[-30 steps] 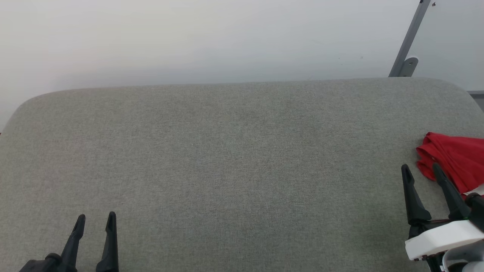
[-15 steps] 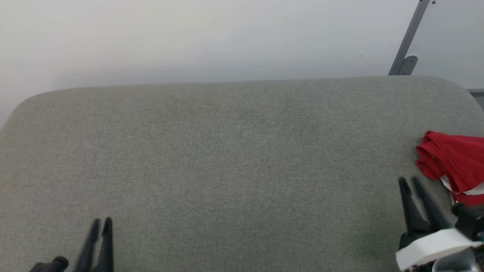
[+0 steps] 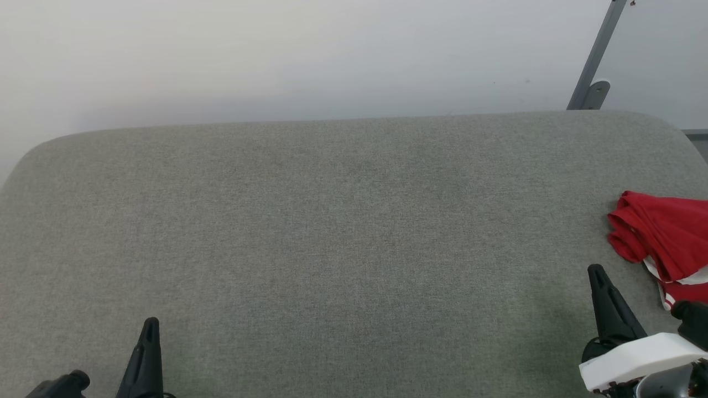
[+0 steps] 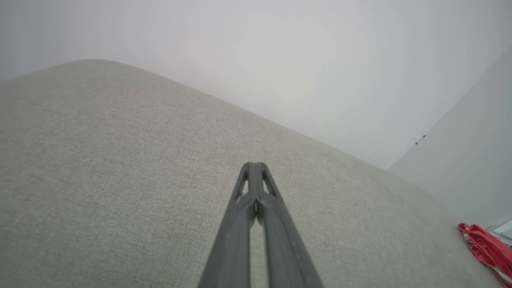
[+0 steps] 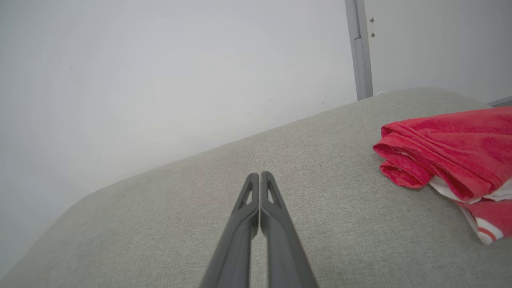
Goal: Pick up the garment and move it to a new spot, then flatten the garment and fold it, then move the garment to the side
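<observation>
The right hand (image 3: 597, 273) is pressing its two dark fingers flat together with nothing pinched between them. It is sitting just beside the garment (image 3: 666, 232), on the garment's near left side, and a strip of bare grey cloth is showing between the two, so they are not touching. In the right wrist view this hand (image 5: 260, 176) is pointing past the garment (image 5: 448, 148), which is lying to the right of the fingertips.

The left hand (image 3: 150, 325) is likewise showing its fingers closed against each other, empty, and is sitting well apart from the garment, far off to its left. In the left wrist view that hand (image 4: 255, 166) is aiming across open grey cloth, with the garment (image 4: 486, 248) showing as a small red heap.

The garment is lying bunched in red folds on the grey fabric surface (image 3: 354, 221), with a white panel and striped trim peeking out under its near edge. Behind the garment a pale wall (image 3: 276, 55) is rising, and a grey metal post (image 3: 600, 50) is slanting up against it.
</observation>
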### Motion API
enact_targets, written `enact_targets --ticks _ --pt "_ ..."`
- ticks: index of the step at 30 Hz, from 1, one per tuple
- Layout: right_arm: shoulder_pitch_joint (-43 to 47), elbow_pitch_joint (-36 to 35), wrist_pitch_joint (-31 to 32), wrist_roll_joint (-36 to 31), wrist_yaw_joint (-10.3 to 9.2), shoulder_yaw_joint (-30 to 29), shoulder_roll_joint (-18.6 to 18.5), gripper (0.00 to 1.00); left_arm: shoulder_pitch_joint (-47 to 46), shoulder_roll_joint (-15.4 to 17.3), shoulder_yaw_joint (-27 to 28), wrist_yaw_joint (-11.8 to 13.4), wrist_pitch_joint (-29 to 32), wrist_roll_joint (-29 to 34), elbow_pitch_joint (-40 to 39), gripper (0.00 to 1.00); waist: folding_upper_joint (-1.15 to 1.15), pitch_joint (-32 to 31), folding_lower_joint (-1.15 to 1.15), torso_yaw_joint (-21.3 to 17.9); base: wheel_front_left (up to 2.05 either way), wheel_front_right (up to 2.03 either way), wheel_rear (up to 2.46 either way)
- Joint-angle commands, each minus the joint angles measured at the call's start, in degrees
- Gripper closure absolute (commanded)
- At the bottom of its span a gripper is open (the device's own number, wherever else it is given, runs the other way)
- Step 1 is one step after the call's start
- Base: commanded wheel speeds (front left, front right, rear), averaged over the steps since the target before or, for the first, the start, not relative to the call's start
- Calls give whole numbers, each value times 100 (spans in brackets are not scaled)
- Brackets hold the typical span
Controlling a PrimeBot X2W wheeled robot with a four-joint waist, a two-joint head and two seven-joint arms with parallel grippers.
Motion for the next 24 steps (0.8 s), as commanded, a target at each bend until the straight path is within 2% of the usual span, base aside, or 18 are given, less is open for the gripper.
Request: enact_targets --ticks 1,24 --pt "-161 -39 42 250 -2 -47 4 100 -181 31 39 4 63 -256 -38 100 0 0 0 -2 0 0 0" --pt "-362 180 337 1959 -4 -149 176 100 -600 -118 113 4 532 -1939 208 100 0 2 0 -26 0 0 0"
